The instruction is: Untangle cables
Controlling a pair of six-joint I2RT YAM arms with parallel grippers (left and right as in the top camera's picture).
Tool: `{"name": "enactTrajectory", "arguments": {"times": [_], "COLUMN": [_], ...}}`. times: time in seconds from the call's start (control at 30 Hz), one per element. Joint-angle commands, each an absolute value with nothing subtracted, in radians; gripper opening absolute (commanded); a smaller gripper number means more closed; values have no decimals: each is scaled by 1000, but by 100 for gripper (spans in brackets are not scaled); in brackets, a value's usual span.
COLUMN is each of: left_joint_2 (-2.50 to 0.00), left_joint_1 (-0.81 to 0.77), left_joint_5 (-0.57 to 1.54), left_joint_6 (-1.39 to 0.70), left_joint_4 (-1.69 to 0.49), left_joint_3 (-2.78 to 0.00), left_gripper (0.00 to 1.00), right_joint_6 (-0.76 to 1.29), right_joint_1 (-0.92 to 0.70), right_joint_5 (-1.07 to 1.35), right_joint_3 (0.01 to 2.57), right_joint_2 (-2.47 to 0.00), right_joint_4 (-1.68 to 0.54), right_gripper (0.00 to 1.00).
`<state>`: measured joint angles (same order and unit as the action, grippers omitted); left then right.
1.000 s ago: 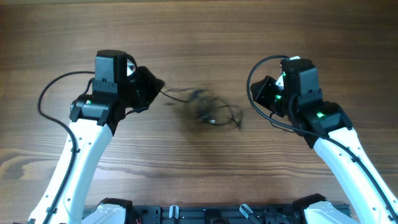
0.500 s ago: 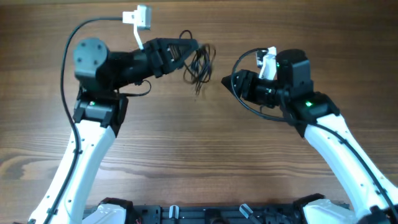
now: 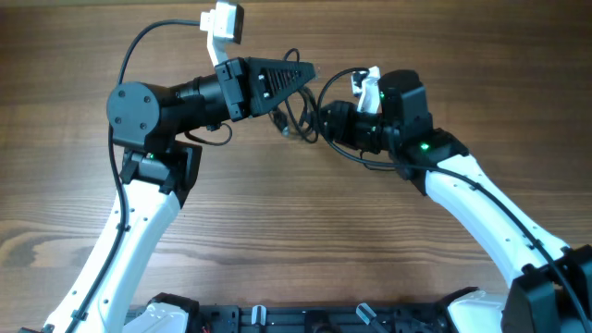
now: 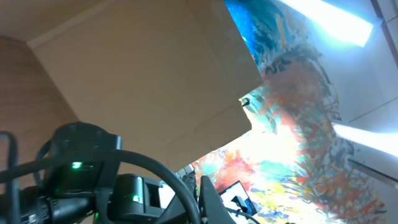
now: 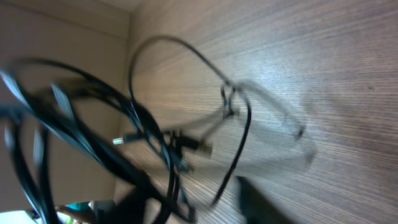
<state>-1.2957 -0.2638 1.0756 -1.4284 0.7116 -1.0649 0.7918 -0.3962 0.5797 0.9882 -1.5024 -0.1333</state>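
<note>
The left wrist view shows mostly the room: a tan ceiling panel (image 4: 137, 74), a bright mural (image 4: 292, 124) and a strip light (image 4: 336, 22). It gives you no view of the work.

The wooden surface (image 3: 277, 231) carries nothing but the arms in the overhead view.

The left arm (image 3: 139, 194) reaches right and the right arm (image 3: 481, 203) reaches left, so they meet near the far middle.

The left end effector (image 3: 305, 71) tapers to a closed tip, and the cables (image 3: 294, 118) hang from it as one bunched tangle. Treat it as clamped on them. The right end effector (image 3: 326, 120) faces the tangle from just beside it. It is partly open, but you cannot tell whether it is closing, because the right wrist view is blurred.

The key relation: the tangle lies between the two end effectors, directly left of the right one. In the overhead view its long run crosses the line that joins them. The right arm is the free one and is already near, so it likely takes the next grasp.

In the right wrist view the loops (image 5: 149, 130) appear lifted off the surface, with a small plug (image 5: 186, 144) near their middle.
</note>
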Motion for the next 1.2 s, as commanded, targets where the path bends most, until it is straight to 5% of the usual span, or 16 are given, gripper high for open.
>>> {"name": "enactTrajectory", "arguments": {"times": [0.0,0.23,0.43,0.47,0.57,0.7,0.77,0.83,0.93,1.07,1.13,1.17], "left_joint_2": [-1283,-1284,-1285,-1285,-1285,-1285,-1284,-1283,-1283,-1283,-1283,-1283], "left_joint_1": [-265,-178,-123,-127,-166,-190,-193,-193,-192,-193,-193,-193], "left_joint_5": [1085,907,830,844,862,863,866,874,895,912,912,913], "left_joint_6": [-1444,-1220,-1222,-1255,-1341,-1401,-1414,-1426,-1422,-1422,-1427,-1430], "left_joint_4": [717,248,139,166,262,313,355,379,377,327,329,329], "left_joint_3": [-1076,-1076,-1076,-1076,-1076,-1076,-1076,-1076,-1076,-1076,-1076,-1076], "left_gripper": [4,4,4,4,4,4,4,4,4,4,4,4], "right_joint_6": [793,779,648,625,562,546,546,550,552,579,578,575], "right_joint_1": [-402,-400,-400,-400,-400,-407,-407,-407,-406,-406,-407,-406], "right_joint_5": [636,686,434,473,636,652,642,626,626,630,625,617], "right_joint_3": [993,993,993,993,993,993,993,993,993,993,993,993], "right_joint_2": [-1515,-1420,-1232,-1236,-1264,-1314,-1357,-1416,-1451,-1449,-1449,-1450], "right_joint_4": [-131,-132,-310,-309,-256,-256,-253,-246,-213,-147,-130,-132], "right_gripper": [4,4,4,8,54,61,59,31,4,4,52,63]}}
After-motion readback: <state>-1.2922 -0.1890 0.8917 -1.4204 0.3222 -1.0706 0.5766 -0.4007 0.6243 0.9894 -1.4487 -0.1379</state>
